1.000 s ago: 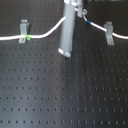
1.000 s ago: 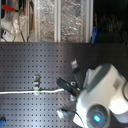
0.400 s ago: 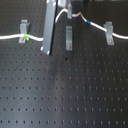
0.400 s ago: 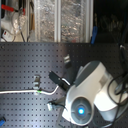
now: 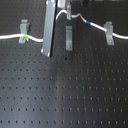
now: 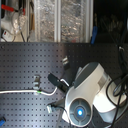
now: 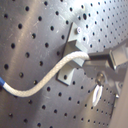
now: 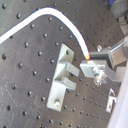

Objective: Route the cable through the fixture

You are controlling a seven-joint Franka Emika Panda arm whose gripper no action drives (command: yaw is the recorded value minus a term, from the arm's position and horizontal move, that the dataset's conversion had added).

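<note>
Gripper point(image 7: 86, 62): fingers closed on the cable, pinching it right beside the fixture; both wrist views show the cord running in between the finger pads point(image 8: 92, 68).
Arm: in the second exterior view the white arm body point(image 6: 87, 95) fills the second exterior view's lower right; in the first exterior view a grey finger bar point(image 5: 48, 30) hangs down over the board.
Cable point(image 5: 80, 18): white cord; in the first exterior view it rises to the gripper above the fixture, runs past a blue mark point(image 5: 89, 23) to the clip on the first exterior view's right, and on the first exterior view's left passes a green mark point(image 5: 25, 38) at the other clip.
Fixture point(image 5: 68, 38): narrow grey upright clip, mid-board, between the two wider clips; in the first wrist view the cable sits at its slot point(image 7: 70, 55), though whether it is fully seated cannot be told.
Left clip point(image 5: 23, 31): fork-topped, cable touching it.
Right clip point(image 5: 108, 33): fork-topped, cable passing through.
Board point(image 5: 65, 90): black perforated plate.
</note>
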